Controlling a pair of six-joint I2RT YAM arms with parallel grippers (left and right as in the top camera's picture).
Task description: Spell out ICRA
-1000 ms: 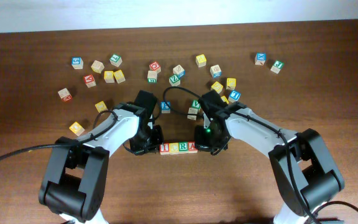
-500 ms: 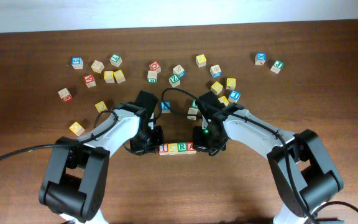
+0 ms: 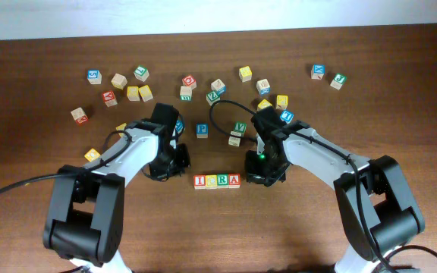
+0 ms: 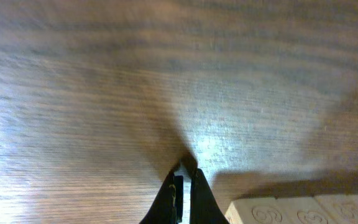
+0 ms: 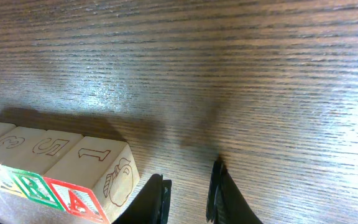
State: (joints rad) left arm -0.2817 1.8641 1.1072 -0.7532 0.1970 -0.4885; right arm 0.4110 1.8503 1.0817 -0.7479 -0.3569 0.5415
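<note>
Standing in line, four wooden letter blocks point(image 3: 217, 180) spelling ICRA, cropped in both wrist views, left gripper point(image 4: 184, 173) pinched closed and empty left of the row, right gripper point(image 5: 188, 177) slightly parted, empty, right of it, both now backed off its ends.

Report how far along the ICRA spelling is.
Done, it seems: four blocks sit side by side in a row reading I, C, R, A. In hand: nothing; the left gripper is shut and empty, the right gripper open and empty, each beside an end of the row, not touching. Left: probably only pulling the arms clear. Spare blocks lie scattered beyond it.
</note>
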